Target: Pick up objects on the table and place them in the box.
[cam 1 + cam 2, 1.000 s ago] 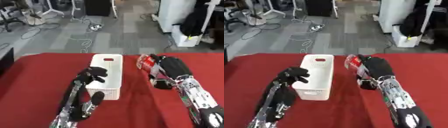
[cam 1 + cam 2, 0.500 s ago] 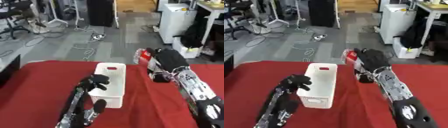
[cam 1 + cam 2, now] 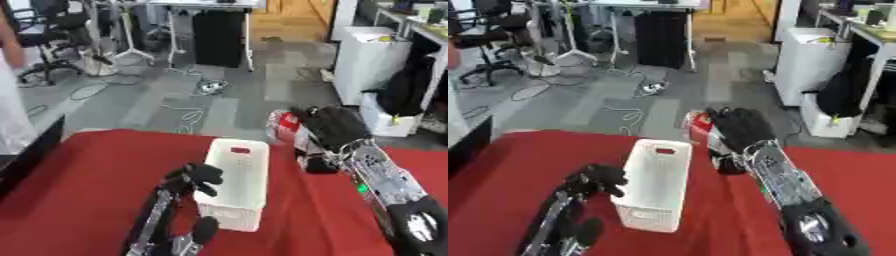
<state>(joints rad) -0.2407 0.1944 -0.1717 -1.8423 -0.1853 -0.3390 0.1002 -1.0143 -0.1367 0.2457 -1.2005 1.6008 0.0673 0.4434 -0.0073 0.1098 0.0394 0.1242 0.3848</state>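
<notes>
A white slatted box (image 3: 237, 189) stands lengthwise on the red table (image 3: 79, 185). My right hand (image 3: 333, 125) is raised to the right of the box's far end, fingers curled round a clear plastic bottle with a red label. My left hand (image 3: 200, 176) hangs with curled fingers against the box's left wall near its front end, holding nothing that I can see.
Beyond the table's far edge lies grey office floor with cables, chairs and desks. A black monitor edge (image 3: 31, 155) shows at the left. A person in white stands at the far left.
The whole picture shifted, so the head tilted up. My right hand has lifted the bottle higher, to just beside the box's far end. My left hand stayed by the box's left wall.
</notes>
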